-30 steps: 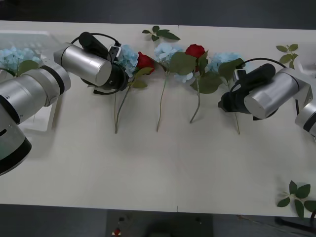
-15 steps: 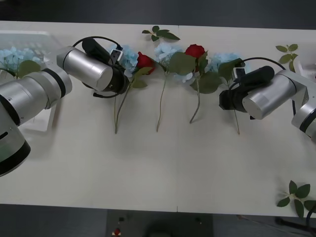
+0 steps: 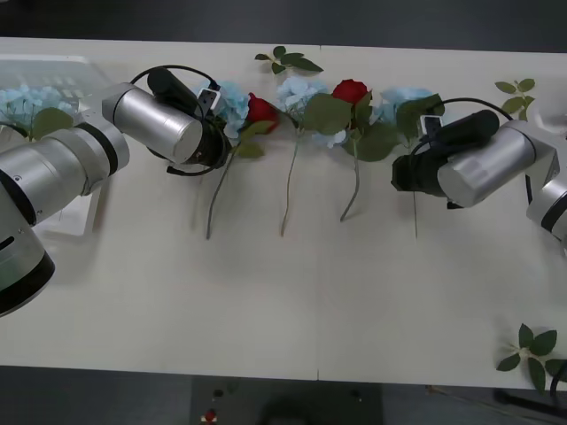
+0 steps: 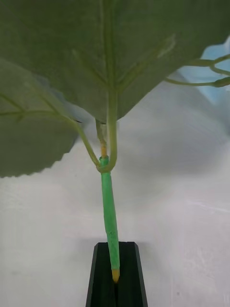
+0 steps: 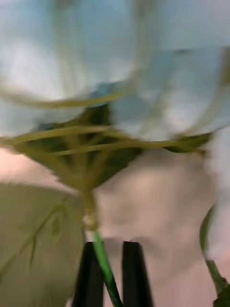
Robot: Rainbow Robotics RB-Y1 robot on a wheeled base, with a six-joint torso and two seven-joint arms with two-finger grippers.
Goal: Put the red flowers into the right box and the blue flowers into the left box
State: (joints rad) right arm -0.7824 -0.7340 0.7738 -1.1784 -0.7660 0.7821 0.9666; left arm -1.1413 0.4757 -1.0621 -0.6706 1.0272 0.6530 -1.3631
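The counter (image 3: 292, 310) is a pale cream surface spanning the front view.

The left box (image 3: 62, 71), a shallow translucent white tray, lies at the upper left of the frame; one pale-blue cluster with a green leaf rests in it, partly behind the silver left arm.

The blue flowers (image 3: 299, 93) are fluffy pale-blue clusters with large serrated green leaves on thin stems, laid in a row across the upper middle of the frame with stems pointing toward the lower edge. The one at the right end of the row is at the right pincer (image 3: 409, 173), and its thin stem hangs toward the lower edge. In the right wrist view the black fingers are pressed together on the bright green stem (image 4: 109, 211), with broad leaf undersides above.

The red flowers (image 3: 351, 90) are two small deep-red roses, one upper centre and one (image 3: 260, 110) left of it, interleaved with the blue clusters.

The left pincer (image 3: 213, 142) is at the leftmost blue cluster in the row. In the left wrist view its black fingers (image 5: 88, 273) stand open around a green stem beneath a blurred blue bloom.

Loose leaf sprigs (image 3: 288, 60) lie at the top centre, upper right and lower right corner.
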